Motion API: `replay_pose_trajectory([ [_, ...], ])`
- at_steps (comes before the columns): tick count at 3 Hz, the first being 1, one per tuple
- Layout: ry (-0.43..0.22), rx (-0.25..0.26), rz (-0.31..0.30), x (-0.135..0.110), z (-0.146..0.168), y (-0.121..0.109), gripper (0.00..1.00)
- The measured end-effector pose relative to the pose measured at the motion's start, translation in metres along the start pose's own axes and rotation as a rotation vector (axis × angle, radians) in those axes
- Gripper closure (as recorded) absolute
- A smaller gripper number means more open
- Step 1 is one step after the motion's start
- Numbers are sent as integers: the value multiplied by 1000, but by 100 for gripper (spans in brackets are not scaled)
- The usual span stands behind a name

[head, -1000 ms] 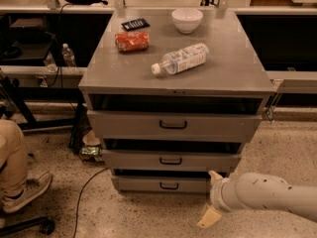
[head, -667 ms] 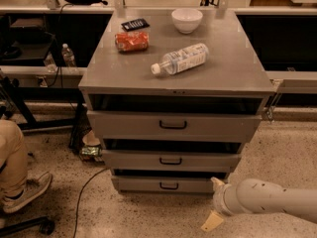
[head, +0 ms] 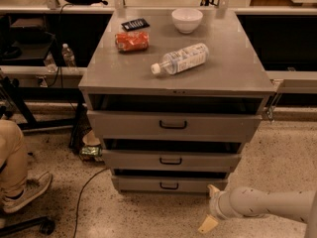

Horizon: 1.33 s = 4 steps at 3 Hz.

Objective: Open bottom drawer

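The grey cabinet (head: pixel 173 90) has three drawers. The bottom drawer (head: pixel 133 184) is the lowest and shortest, with a small black loop handle (head: pixel 169 186). Its front stands slightly out, like the two above it. My gripper (head: pixel 210 207) reaches in from the lower right on a white arm, close to the floor, just right of and below the bottom drawer's right corner. Its two fingers are spread apart and hold nothing. One fingertip (head: pixel 213 189) is near the drawer's corner, and the other, with a tan pad (head: pixel 208 224), is lower.
On the cabinet top lie a plastic bottle (head: pixel 181 59), a white bowl (head: pixel 186 19), a red soda can (head: pixel 132 41) and a black object (head: pixel 135 24). A seated person's leg and shoe (head: pixel 22 190) are at the left. A cable (head: pixel 86 192) runs over the floor.
My gripper has sunk a little toward the floor beside the bottom drawer's right corner. The drawers have not moved.
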<state>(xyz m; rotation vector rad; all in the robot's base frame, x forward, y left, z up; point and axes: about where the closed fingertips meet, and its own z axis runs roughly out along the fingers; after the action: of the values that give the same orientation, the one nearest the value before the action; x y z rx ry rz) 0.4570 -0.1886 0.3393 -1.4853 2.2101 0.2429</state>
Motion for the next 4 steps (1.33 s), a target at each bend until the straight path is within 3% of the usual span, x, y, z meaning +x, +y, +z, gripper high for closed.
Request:
replay_pose_trajectory([
  [1,-46,-11,-40,-9,73,-15,0],
  [2,-46,-11,-40,-9,73,-15,0],
  [4,-63,8,-125,-18,111,-40,0],
])
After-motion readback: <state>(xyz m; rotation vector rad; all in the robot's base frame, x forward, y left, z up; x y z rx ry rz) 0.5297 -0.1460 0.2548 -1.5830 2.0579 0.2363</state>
